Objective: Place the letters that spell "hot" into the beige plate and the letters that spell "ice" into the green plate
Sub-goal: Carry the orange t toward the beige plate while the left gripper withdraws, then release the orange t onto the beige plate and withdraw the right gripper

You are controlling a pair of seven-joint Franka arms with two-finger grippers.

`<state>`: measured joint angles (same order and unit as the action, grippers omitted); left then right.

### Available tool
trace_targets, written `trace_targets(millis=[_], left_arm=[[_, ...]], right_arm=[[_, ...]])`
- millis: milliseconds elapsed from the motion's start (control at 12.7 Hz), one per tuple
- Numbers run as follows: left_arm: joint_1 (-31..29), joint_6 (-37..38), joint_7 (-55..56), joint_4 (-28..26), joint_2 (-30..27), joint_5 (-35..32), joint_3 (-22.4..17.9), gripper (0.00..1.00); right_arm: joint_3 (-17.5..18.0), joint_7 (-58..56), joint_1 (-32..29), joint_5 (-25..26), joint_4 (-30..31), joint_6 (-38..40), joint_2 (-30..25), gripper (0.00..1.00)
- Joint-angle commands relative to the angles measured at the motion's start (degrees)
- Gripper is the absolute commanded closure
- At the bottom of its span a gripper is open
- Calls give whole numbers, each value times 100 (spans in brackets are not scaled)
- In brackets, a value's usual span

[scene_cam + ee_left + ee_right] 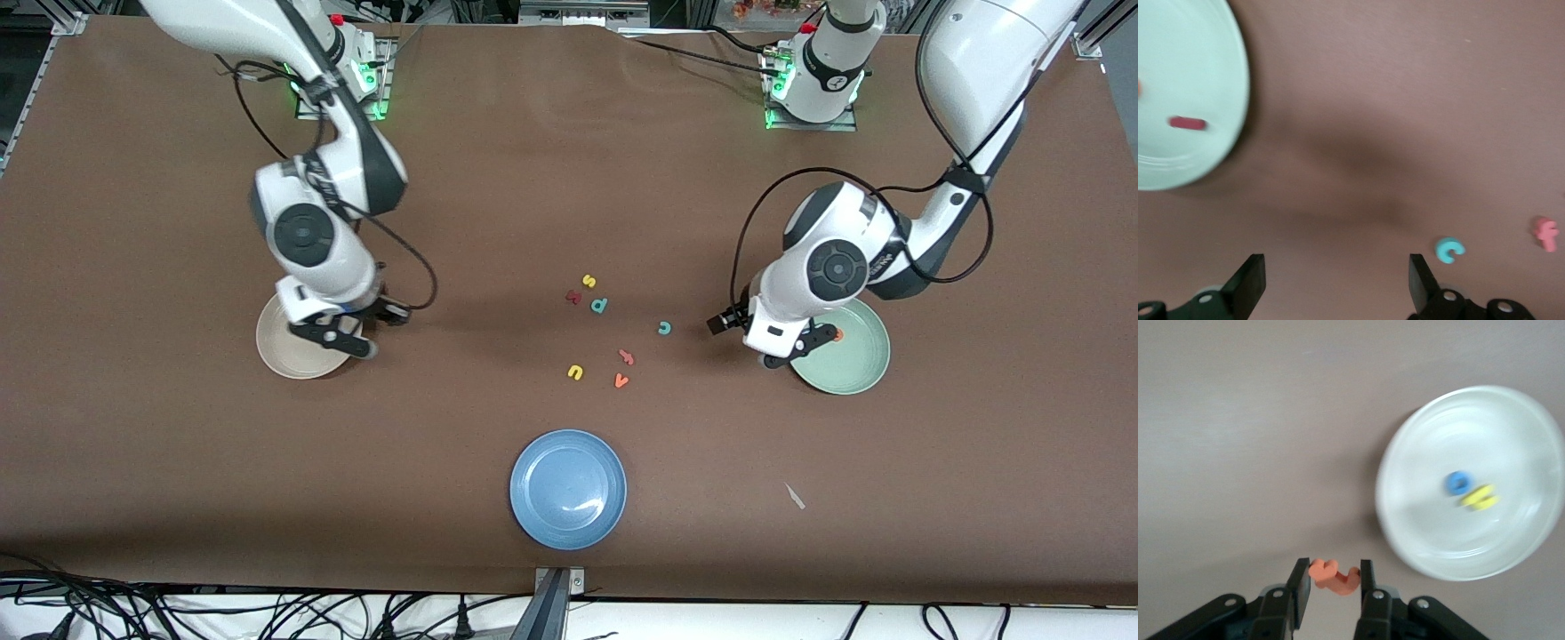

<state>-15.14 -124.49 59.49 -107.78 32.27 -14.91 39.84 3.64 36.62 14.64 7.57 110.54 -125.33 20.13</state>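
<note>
The right arm hides part of the beige plate (286, 357); the left arm covers one edge of the green plate (855, 360), itself blurred and cut off in the left wrist view; an orange letter (838, 335) there is unreadable.

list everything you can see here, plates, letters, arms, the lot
beige plate: 1, cream, toward the right arm's end
green plate: 1, pale green, toward the left arm's end
blue plate: 1, blue, nearest the front camera
o: 1, blue, in the beige plate
h: 1, yellow, beside the o
i: 1, dark red, in the green plate
e: 1, orange, in the green plate
c: 1, teal, on the table beside the green plate
t: 1, orange, held in the air
spare letters: 6, mixed colours, mid-table
scrap: 1, white, on the table
left gripper: open, over the table between c and green plate
right gripper: shut on the t, at the beige plate's edge
</note>
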Motion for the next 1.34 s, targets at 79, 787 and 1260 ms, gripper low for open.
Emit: trace_targets(millis=[79,787,1260], left_arm=[[195,-557,501,-6,200,5,-38,6],[485,-920,1275,12,605,-750,-134,6],[599,-1113,1337,21,631,-750,-222,6]], right_arm=[[-380,-1174,-198,-27,889,-35,-694,68],[-408,-1157,-216,-228,855,78,-1185,0],[-538,-2270,-216,-939,-935,2228,-1301,0]])
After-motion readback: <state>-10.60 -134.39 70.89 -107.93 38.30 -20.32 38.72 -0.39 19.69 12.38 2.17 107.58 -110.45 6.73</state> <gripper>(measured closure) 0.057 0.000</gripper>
